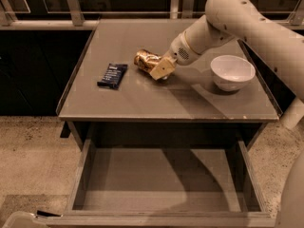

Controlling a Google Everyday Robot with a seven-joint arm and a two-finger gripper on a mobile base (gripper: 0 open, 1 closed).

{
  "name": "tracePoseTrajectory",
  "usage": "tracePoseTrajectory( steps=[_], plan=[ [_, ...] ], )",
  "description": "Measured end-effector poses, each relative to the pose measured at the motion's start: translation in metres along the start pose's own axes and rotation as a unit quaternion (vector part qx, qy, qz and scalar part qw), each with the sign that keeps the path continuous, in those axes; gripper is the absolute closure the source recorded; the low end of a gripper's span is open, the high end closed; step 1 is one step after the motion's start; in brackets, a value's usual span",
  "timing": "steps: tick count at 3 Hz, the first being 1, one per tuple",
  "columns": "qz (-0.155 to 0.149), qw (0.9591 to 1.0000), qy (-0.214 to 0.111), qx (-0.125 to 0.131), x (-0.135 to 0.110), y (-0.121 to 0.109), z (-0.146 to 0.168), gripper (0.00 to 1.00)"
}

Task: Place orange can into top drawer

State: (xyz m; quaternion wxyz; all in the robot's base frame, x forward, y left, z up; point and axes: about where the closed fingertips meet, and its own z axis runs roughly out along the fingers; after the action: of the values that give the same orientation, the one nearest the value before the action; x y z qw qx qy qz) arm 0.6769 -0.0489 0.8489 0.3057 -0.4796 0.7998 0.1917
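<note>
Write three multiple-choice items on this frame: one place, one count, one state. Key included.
1. The top drawer is:
A shut
B pulled open
C lifted out

2. The orange can lies:
A on the tabletop, at the end effector
B in the drawer
C on the floor

3. Loose things on the tabletop:
A one
B two
C three

Key:
1 B: its flat grey bottom shows in front of the table.
2 A: the can lies on its side on the tabletop, right at the end effector.
3 C: the can, a white bowl and a dark snack bar wrapper.
</note>
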Motion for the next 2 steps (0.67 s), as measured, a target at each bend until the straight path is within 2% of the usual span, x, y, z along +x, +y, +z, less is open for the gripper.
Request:
tracePoseTrajectory(
  steps=[1, 2],
  plan=[
    [-0.010, 0.9997, 0.001, -0.022, 0.006, 0.024, -0.032, 1.00],
    [-0.020, 0.9991, -0.029, -0.024, 0.007, 0.062, -0.076, 1.00]
  ],
)
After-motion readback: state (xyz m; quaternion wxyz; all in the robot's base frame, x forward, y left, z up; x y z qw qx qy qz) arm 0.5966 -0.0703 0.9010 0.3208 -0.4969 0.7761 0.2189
